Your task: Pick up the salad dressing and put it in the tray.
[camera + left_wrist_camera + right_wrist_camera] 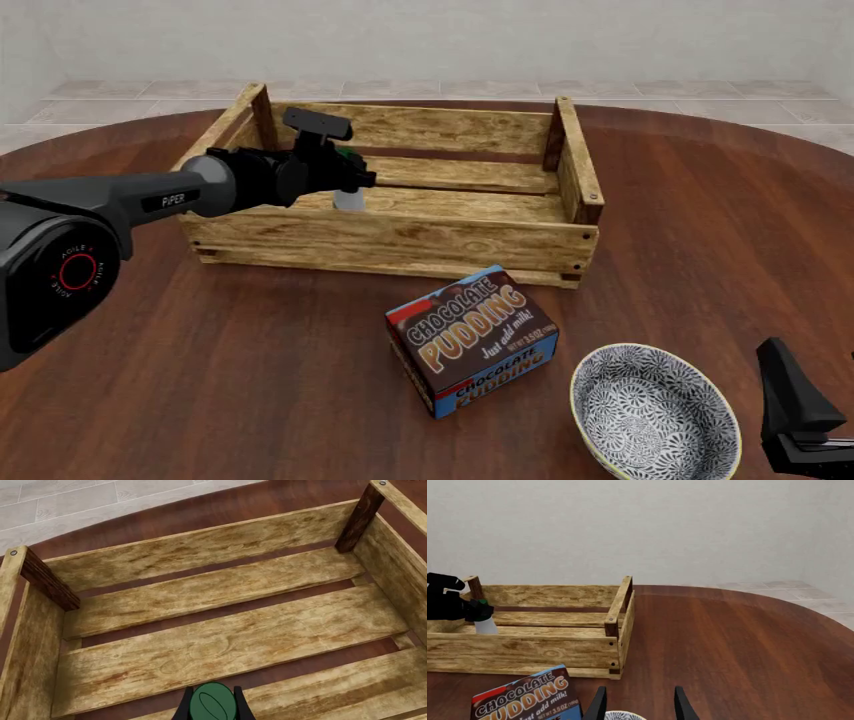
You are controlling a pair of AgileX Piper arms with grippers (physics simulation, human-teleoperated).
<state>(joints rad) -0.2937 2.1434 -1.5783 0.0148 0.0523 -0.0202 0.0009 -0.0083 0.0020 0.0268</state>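
The salad dressing (348, 199), a slim whitish bottle with a dark green cap (213, 703), hangs upright over the left part of the tray (400, 238), a large light-wood slatted crate with dark corner posts. My left gripper (350, 176) is shut on the bottle near its cap, above the crate's floor slats (220, 645). The bottle also shows in the right wrist view (486, 625), inside the crate's outline (547, 652). My right gripper (638, 706) is open and empty, low at the front right of the table.
A brown chocolate pudding box (473, 340) lies in front of the crate. A blue-white patterned bowl (654, 412) sits at the front right, next to my right gripper (801, 440). Tiled floor lies beyond the round table's far edge.
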